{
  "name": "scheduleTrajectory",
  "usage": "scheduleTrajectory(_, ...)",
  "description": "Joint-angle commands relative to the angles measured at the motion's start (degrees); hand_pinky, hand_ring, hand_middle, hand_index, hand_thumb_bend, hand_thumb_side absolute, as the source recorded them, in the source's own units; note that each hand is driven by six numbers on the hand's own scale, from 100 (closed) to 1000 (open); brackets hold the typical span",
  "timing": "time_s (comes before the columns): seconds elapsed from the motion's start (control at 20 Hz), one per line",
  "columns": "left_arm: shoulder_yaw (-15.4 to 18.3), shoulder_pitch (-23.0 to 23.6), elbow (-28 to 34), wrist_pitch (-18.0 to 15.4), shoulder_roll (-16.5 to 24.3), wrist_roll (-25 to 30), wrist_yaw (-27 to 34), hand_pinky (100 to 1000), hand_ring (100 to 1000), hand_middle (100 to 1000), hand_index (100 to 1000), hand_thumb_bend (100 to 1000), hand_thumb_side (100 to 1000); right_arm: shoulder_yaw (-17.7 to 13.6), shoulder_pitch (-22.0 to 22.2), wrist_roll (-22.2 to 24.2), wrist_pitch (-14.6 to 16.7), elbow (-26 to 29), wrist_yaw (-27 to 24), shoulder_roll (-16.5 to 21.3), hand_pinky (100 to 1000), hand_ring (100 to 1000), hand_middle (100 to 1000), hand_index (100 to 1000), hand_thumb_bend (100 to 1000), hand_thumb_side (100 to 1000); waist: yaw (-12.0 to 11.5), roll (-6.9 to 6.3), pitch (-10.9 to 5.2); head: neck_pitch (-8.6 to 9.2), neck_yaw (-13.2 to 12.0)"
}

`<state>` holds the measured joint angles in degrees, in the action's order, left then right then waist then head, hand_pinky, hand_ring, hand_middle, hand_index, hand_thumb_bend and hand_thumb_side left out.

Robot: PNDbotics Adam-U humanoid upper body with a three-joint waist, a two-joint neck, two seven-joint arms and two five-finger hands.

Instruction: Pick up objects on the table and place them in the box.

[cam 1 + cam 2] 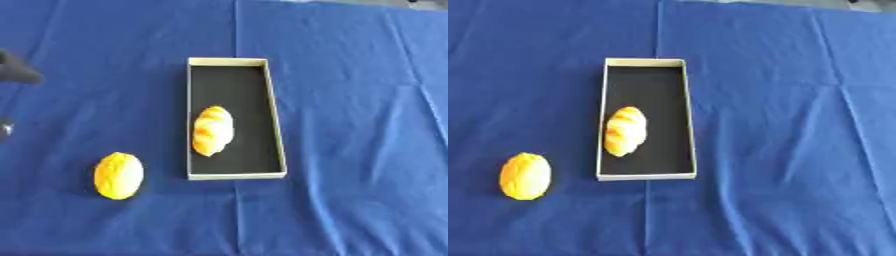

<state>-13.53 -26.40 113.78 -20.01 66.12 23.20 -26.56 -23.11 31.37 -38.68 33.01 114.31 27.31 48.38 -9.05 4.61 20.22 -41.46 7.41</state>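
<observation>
Lying in box [278, 125]: oval bread roll [213, 131], yellow w/ orange stripes.

A striped golden bread roll [213, 131] lies inside the long black-lined box [278, 130]; an orange-yellow lemon [118, 175] rests left of it.

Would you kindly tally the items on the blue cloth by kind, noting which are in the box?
Striped bread roll, lying in the box: 1
Orange-yellow oval item, on the blue cloth left of the box: 1
Box, pale rim and black floor: 1
Total: 3
</observation>
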Motion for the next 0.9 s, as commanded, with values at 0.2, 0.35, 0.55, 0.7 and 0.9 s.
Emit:
scheduleTrajectory(0.2,-1.27,1.02,0.81,-0.53,3.42,3.12,3.72,875,867,775,907,100,432,1.65,0.25,-13.29,12.08,0.28,1.41,-0.85,793,873,824,878,100,376,-0.24,-0.46,-0.73,-0.67,-0.52)
scheduleTrajectory(0.35,-2.24,0.84,0.81,0.07,3.35,2.17,4.31,879,871,776,908,100,443,3.17,0.13,-13.29,11.4,0.28,2.58,-1.75,792,873,824,881,100,387,-0.44,-0.57,-0.58,-0.49,-0.7)
scheduleTrajectory(0.55,-5.1,-0.46,0.81,5.11,2.45,-0.8,4.53,874,853,745,905,100,500,4.37,-0.17,-13.29,10.92,0.28,3.42,-2.35,791,872,822,880,100,386,-0.32,-0.63,-0.56,-0.42,-0.9)
scheduleTrajectory(0.7,-7.82,-1.89,0.81,11.26,1.17,-3.55,4.9,862,830,711,897,100,499,4.66,-0.25,-13.29,11.13,0.28,3.64,-2.46,792,871,821,879,100,388,-0.02,-0.66,-0.6,-0.48,-1.19)
scheduleTrajectory(0.9,-10.96,-5.06,0.81,15.61,-1.28,-4.39,3.25,859,839,741,897,100,439,5.73,-0.09,-13.29,10.65,0.28,4.58,-3.32,790,872,822,882,100,406,0.1,-0.78,-0.57,-0.27,-1.61)
